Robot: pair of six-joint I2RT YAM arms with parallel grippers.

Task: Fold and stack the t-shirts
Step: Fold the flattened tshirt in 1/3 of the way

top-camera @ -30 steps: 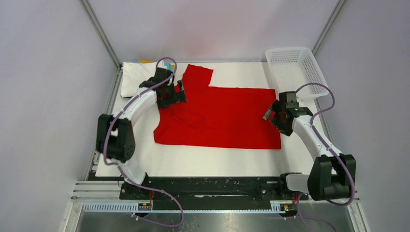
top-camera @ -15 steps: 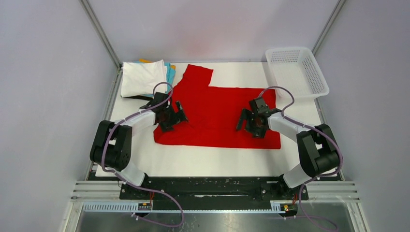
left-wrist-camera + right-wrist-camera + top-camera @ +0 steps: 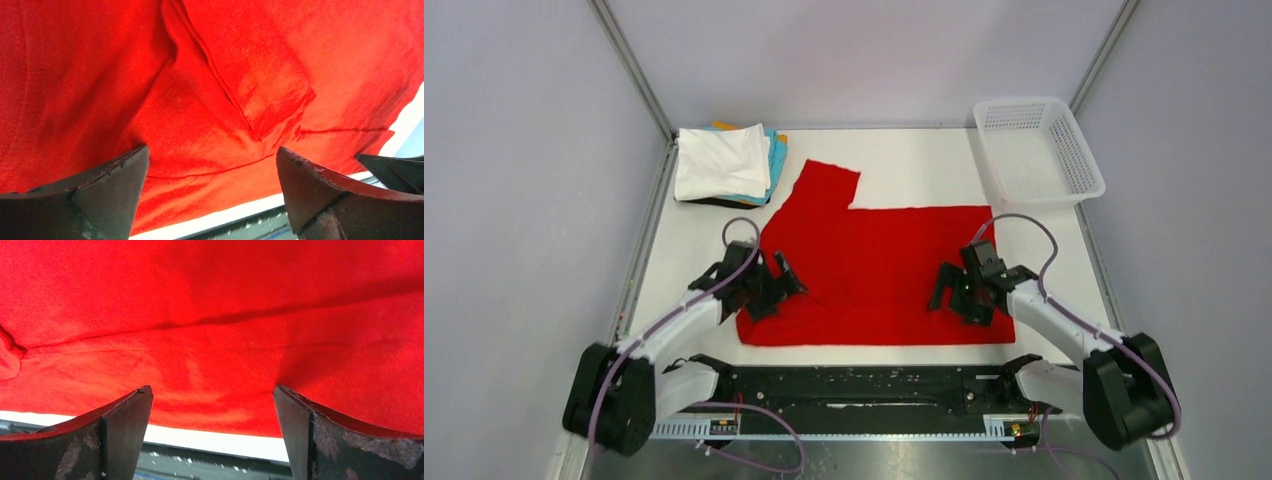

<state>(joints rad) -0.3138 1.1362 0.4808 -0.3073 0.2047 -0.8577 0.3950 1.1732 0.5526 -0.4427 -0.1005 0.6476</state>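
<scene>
The bright red t-shirt (image 3: 874,265) lies spread flat on the white table (image 3: 904,150), one sleeve pointing to the far side. My left gripper (image 3: 776,292) is open, low over the shirt's near left part, jaws wide apart with cloth between them (image 3: 212,170). A folded sleeve flap (image 3: 270,100) shows just ahead of it. My right gripper (image 3: 957,300) is open over the shirt's near right part, with the hem and table edge between its fingers (image 3: 212,407). A stack of folded shirts, white on top (image 3: 722,160) over cyan and orange, sits at the far left corner.
A white plastic mesh basket (image 3: 1036,148) stands at the far right corner. The black rail with the arm bases (image 3: 864,385) runs just beyond the shirt's near hem. Grey walls close in both sides.
Both grippers have drawn back toward the near edge, and the red shirt has slid with them toward the front. The left arm left the folded stack, which now shows fully.
</scene>
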